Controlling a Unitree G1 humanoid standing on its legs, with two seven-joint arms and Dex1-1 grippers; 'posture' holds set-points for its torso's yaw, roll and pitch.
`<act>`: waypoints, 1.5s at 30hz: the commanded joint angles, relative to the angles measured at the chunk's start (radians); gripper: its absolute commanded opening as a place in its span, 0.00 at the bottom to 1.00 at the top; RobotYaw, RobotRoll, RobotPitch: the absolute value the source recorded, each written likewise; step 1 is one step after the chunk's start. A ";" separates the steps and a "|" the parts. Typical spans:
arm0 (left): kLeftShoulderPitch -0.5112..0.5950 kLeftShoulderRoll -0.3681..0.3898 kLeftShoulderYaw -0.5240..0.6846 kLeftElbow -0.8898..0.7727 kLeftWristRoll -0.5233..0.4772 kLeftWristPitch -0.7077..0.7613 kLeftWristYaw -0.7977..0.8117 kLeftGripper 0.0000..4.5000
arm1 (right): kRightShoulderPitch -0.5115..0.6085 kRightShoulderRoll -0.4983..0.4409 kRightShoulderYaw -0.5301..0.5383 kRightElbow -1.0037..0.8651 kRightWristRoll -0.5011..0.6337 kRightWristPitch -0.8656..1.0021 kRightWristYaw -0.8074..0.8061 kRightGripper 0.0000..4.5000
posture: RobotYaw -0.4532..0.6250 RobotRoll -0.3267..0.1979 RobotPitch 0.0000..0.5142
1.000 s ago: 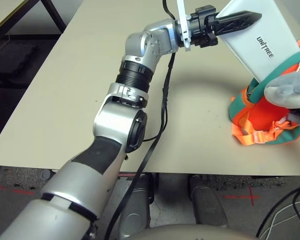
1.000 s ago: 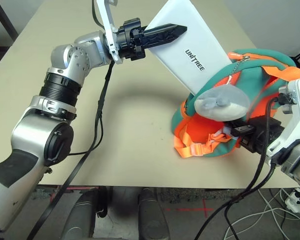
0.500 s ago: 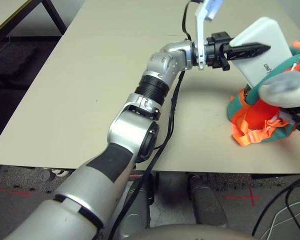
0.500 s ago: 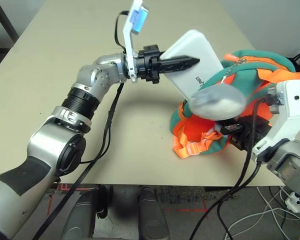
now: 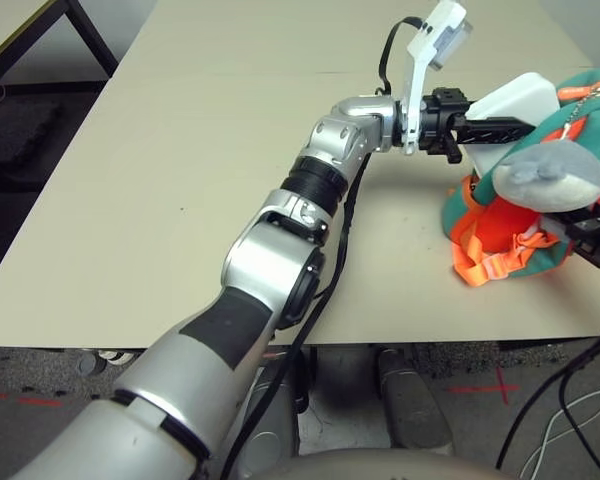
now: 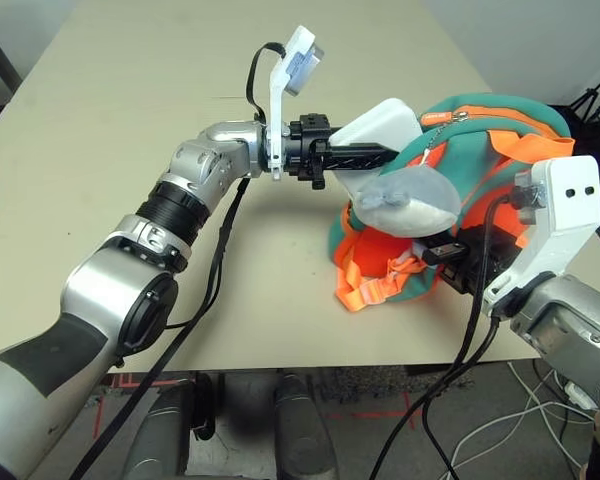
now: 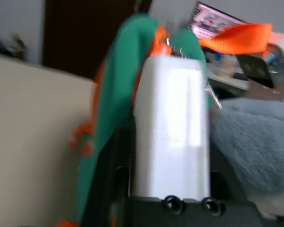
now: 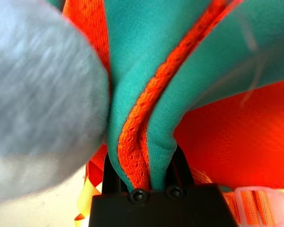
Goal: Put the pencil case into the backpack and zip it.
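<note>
Right eye view: backpack (image 6: 470, 160) near worktop (image 6: 260, 330) right edge, case (image 6: 380, 125) partly in its mouth, tilted. Insertion step in hand. Versus one second ago: case sits deeper, UNITREE lettering now out of sight.

Left wrist: left gripper (image 7: 170, 135) open, fingers either side of case, looks like a release. Next: push case fully down, then zip.

Right wrist: right gripper (image 8: 144, 158) clamped on backpack's orange-trimmed edge. Should keep holding while case goes in.

White case (image 6: 382, 125), teal-and-orange backpack (image 6: 485, 160), grey-and-white plush shark (image 6: 408, 200)
</note>
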 commanded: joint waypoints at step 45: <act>-0.073 0.102 -0.046 0.116 0.089 -0.104 -0.104 0.00 | 0.121 0.163 0.126 -0.138 -0.057 -0.175 -0.127 0.03 | 0.07 0.62 0.46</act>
